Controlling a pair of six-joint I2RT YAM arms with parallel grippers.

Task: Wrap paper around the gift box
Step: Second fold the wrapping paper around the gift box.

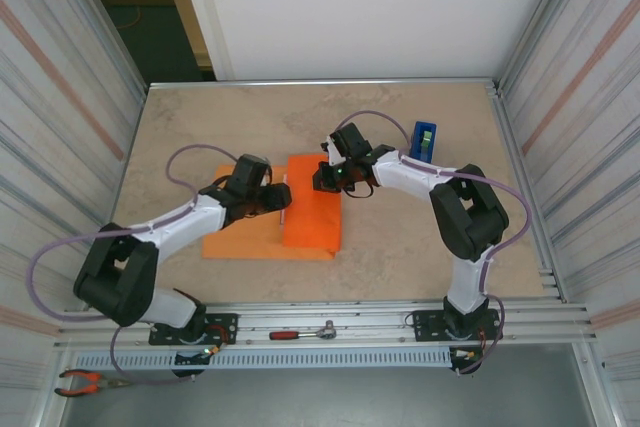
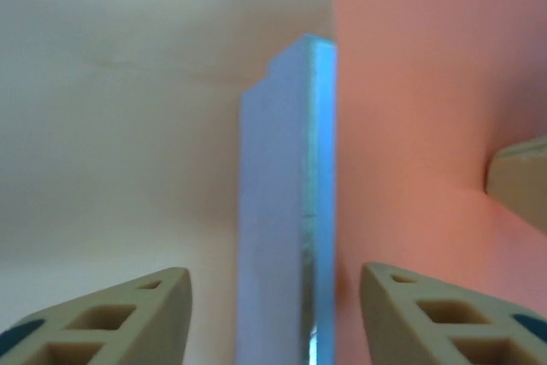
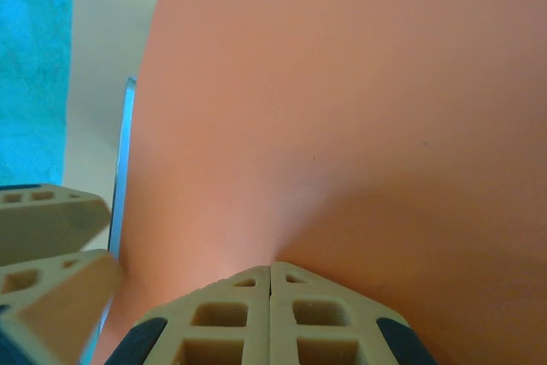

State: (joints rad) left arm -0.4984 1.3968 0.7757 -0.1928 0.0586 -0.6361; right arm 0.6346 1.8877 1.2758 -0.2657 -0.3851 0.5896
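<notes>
— Orange paper, where does it lie?
— Spread on the tan table in front of both arms. Its right part is folded up and over into a raised flap, and its left part lies flat under the left arm.
— And the gift box?
— Under that flap, near the middle of the table. The left wrist view shows its pale edge standing upright, with the orange sheet against its right side.
— What are the left gripper's fingers doing?
— They are parted, one on each side of that pale edge, with a gap on both sides. They grip nothing.
— The right gripper?
— Its fingers are closed tip to tip against the top of the flap. The sheet puckers there, but I cannot tell whether any paper is caught between them.
— Anything else?
— A blue tape dispenser stands upright behind the right arm, well apart from the paper.
</notes>
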